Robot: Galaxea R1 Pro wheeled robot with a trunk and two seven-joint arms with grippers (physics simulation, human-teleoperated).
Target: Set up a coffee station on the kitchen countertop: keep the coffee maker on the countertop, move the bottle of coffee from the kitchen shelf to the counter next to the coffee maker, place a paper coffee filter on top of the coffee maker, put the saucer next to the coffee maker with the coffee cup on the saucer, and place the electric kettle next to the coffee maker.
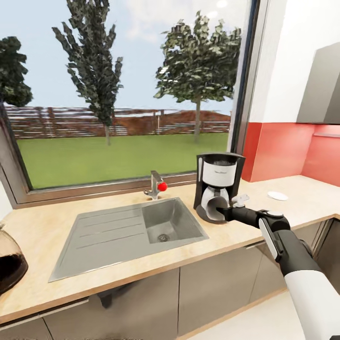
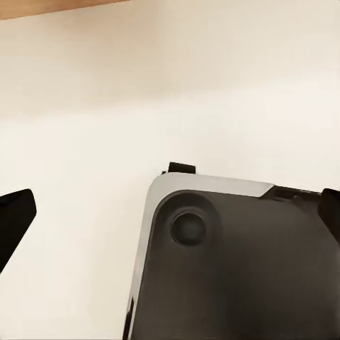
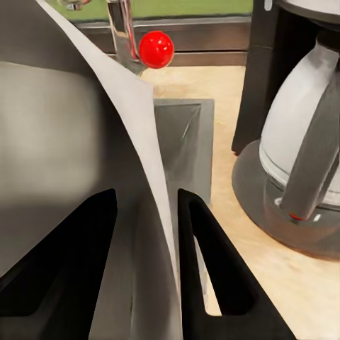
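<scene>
Far left edge of worktop (image 1: 42,236): coffee bottle (image 1: 10,262), clear glass with dark coffee inside, partly cut off by the frame, well apart from the coffee maker. Not yet beside the machine.

Centre-left: inset sink (image 1: 94,238) with tap and red knob (image 1: 162,186); nothing of the task in it.

Centre-right: coffee maker (image 1: 218,186) upright on worktop, beside the sink's right end. Requirement to keep it there met. Top of machine bare as far as visible.

Right tool (image 1: 238,202), just right of the carafe at low level: closed on the paper coffee filter (image 3: 152,212), a thin white sheet pinched between both black fingers (image 3: 212,276) in the right wrist view. Filter held beside the machine base, not above it; judged mid-transfer, with a lift to the top outstanding.

Further right: saucer (image 1: 277,195) lying flat on worktop, near the machine but apart from it; no cup on it. Closer placement possibly required.

Left tool (image 2: 170,234): black fingertips wide apart at the edges of the left wrist view, nothing between them, above a pale floor and a dark rounded-corner plate (image 2: 234,269).

Outstanding by judgement: filter, coffee bottle, cup, kettle.
</scene>
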